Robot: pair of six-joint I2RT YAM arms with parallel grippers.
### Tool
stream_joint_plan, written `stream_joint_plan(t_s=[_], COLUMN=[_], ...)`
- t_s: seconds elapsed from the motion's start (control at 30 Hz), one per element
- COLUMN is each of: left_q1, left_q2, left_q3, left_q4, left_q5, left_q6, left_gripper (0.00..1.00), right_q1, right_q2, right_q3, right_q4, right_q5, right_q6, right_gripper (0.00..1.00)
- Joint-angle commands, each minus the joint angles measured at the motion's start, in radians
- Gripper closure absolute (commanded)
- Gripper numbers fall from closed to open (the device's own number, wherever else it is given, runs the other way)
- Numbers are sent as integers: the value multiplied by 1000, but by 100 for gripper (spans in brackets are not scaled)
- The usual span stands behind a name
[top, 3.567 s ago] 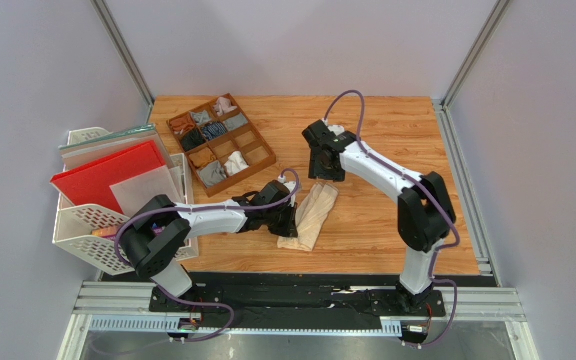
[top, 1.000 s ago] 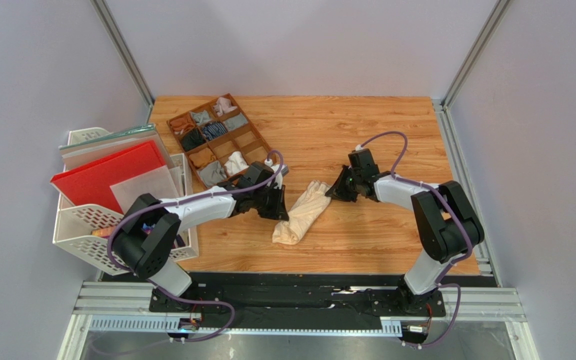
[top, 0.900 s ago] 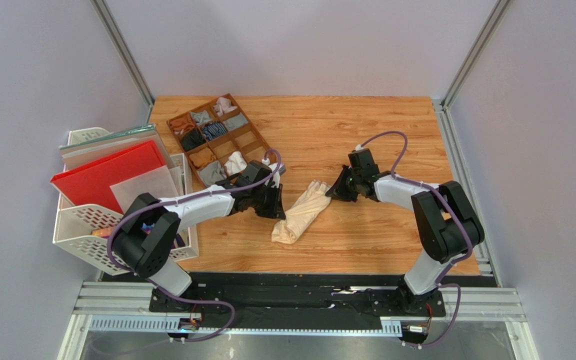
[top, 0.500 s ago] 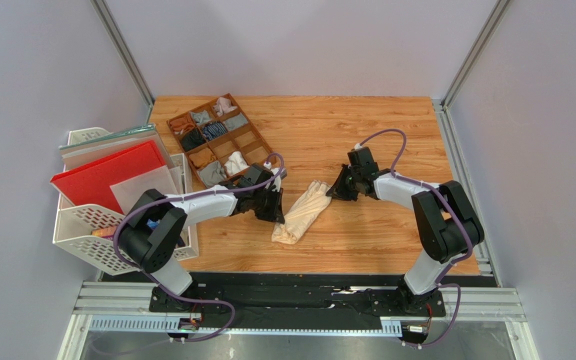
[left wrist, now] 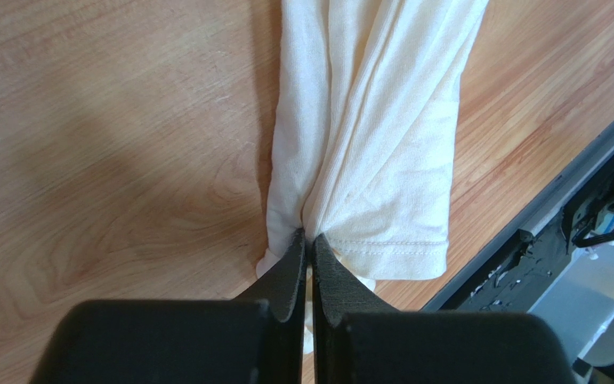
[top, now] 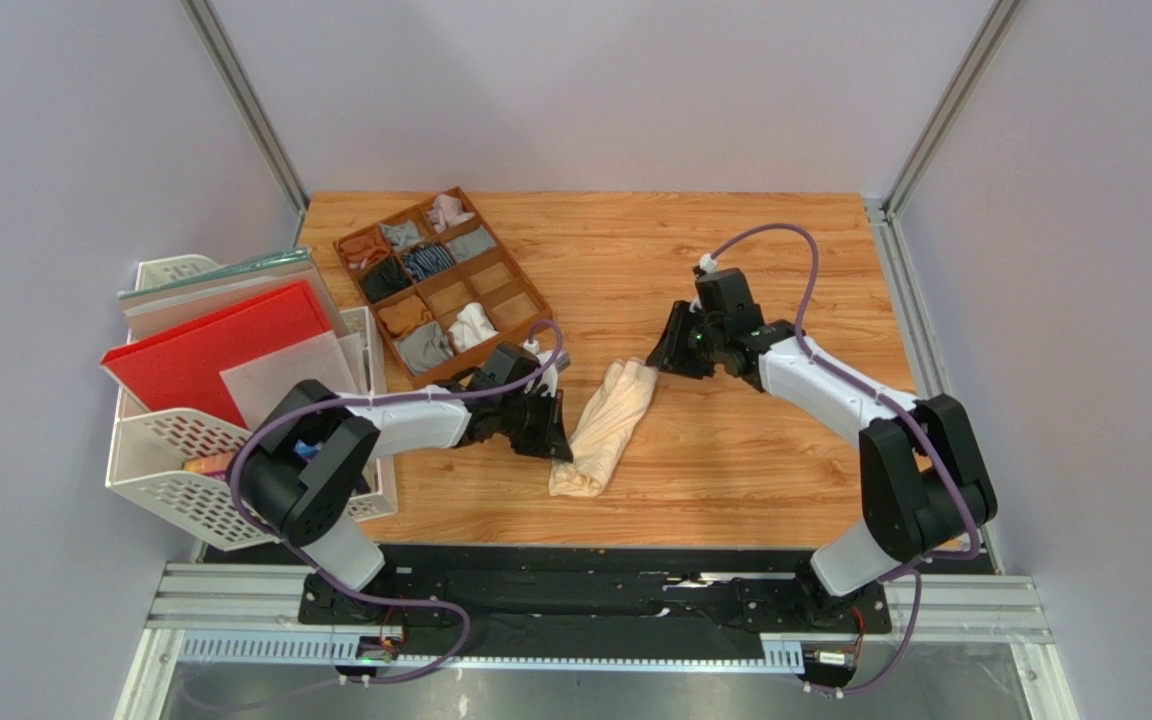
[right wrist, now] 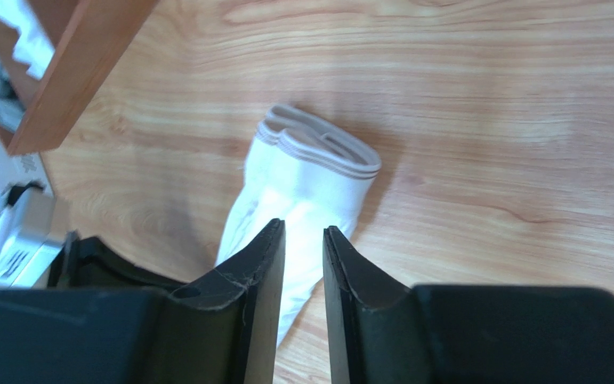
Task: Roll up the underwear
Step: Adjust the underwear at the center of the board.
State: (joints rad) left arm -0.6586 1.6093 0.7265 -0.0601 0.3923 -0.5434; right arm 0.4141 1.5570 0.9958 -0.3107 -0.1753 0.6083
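The cream-beige underwear lies folded into a long narrow strip on the wooden table, running from far right to near left. My left gripper is shut on its near end; in the left wrist view the closed tips pinch the bunched underwear at its stitched hem. My right gripper hovers just beyond the strip's far end, open and holding nothing. In the right wrist view the underwear's layered waistband edges lie on the wood ahead of the parted gripper.
A wooden divided organiser with several small rolled garments stands at the back left, close behind my left arm. A white basket holding a red folder sits off the table's left edge. The table's black front rail runs near the cloth's near end.
My right gripper has opened, let go of the strip's far end and drawn back from it. My left gripper, still shut, has slid slightly nearer with the cloth.
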Motion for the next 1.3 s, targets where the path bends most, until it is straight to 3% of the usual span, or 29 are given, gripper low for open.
stream_joint_plan(t_s=[0.0, 0.6, 0.83, 1.13, 1.23, 1.27], left_q1=[-18, -35, -35, -36, -38, -39], left_q2=[9, 1, -6, 4, 8, 6], left_q3=[-51, -70, -72, -79, -81, -85], left_q4=[17, 32, 34, 45, 48, 52], left_q5=[-4, -4, -4, -7, -6, -4], left_q6=[-42, -59, -59, -59, -62, -64], left_gripper=[100, 100, 100, 100, 100, 100], right_q1=[64, 137, 160, 180, 183, 183], right_q2=[-17, 259, 337, 414, 420, 416], right_q3=[32, 245, 317, 369, 372, 371], right_q4=[-2, -85, -154, -208, -206, -205], right_q5=[10, 154, 218, 237, 238, 241], right_q6=[-36, -67, -90, -122, -120, -119], right_gripper=[77, 62, 61, 74, 98, 100])
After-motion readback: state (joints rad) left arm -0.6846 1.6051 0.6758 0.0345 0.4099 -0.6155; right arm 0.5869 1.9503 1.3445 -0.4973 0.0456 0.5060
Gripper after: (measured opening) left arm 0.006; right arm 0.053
